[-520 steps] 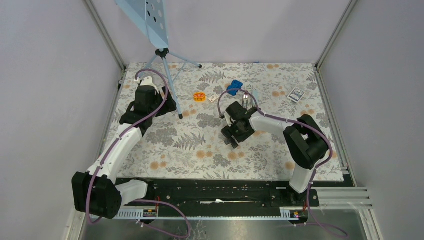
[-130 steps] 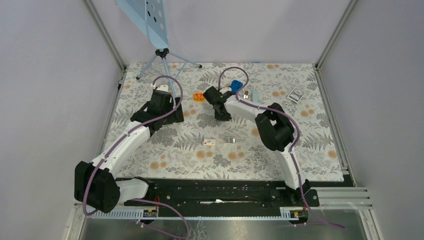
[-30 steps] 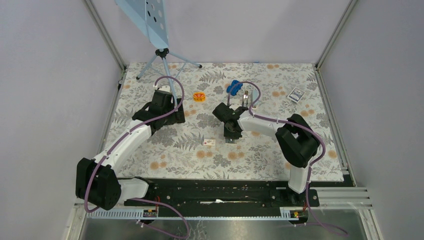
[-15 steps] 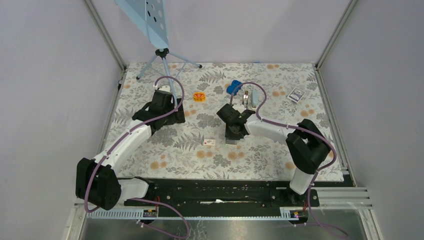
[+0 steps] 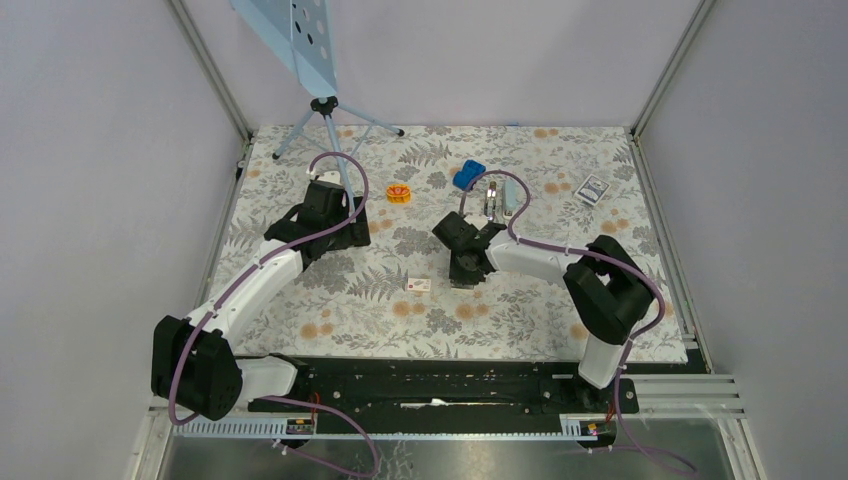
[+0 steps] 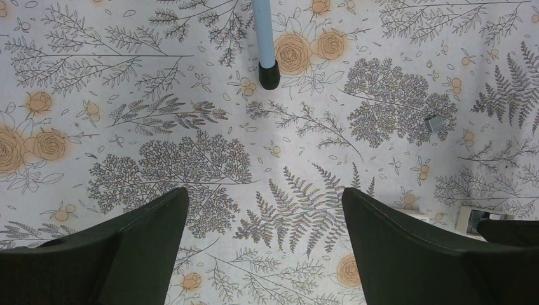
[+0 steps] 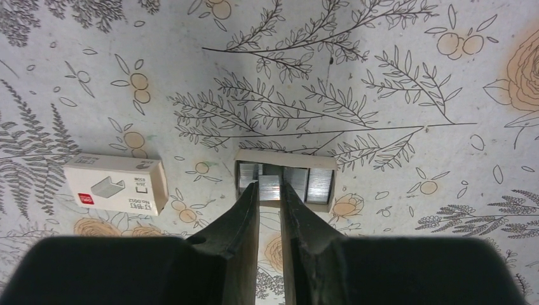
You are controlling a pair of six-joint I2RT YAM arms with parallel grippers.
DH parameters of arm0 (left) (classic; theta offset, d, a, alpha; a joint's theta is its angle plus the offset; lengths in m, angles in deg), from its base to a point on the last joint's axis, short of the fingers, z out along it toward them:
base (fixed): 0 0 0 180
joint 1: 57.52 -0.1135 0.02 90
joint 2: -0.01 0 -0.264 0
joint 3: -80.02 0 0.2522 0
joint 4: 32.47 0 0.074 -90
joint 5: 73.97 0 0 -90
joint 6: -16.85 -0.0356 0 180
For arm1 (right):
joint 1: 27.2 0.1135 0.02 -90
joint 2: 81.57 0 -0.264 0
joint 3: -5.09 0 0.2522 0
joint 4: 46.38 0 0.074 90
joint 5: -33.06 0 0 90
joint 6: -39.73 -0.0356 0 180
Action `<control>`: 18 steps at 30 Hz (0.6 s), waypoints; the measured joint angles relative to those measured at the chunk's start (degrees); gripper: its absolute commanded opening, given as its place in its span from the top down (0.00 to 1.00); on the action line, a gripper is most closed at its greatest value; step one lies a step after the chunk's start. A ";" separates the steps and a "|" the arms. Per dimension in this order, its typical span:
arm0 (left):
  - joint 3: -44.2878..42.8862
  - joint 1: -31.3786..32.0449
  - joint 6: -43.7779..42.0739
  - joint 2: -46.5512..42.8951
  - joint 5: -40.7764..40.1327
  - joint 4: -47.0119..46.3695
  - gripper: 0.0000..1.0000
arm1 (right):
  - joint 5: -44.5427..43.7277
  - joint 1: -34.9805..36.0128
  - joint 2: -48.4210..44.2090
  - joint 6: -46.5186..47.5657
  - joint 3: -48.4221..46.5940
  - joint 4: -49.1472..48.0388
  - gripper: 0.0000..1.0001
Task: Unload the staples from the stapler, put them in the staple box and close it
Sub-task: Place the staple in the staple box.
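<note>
Here the right gripper [image 7: 269, 194] is nearly closed, its two fingers pinching the staples [image 7: 269, 184], a short silvery strip, at the very tips; the strip sits directly over a small open cardboard tray [image 7: 285, 156], in the gap between the other strips [image 7: 319, 184] lying in it, so the coming move, as I judge it, is a short drop and a release rather than any sideways travel; the tray's long side runs across the fingers, while the held strip seems to run along them, though it is too small to be sure; just to the left of the tray, apart from it, lies a closed white box [image 7: 115, 184] on the flowered surface [image 7: 394, 70]; the stapler [image 5: 492, 200] lies farther back, well apart; the left gripper [image 6: 264, 194] hangs wide open and empty, well off to the left, so the right arm is the nearer one
</note>
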 measured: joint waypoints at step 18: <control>0.00 0.00 0.00 0.63 0.35 0.00 0.05 | -1.29 0.17 0.74 -0.66 -0.37 1.07 0.83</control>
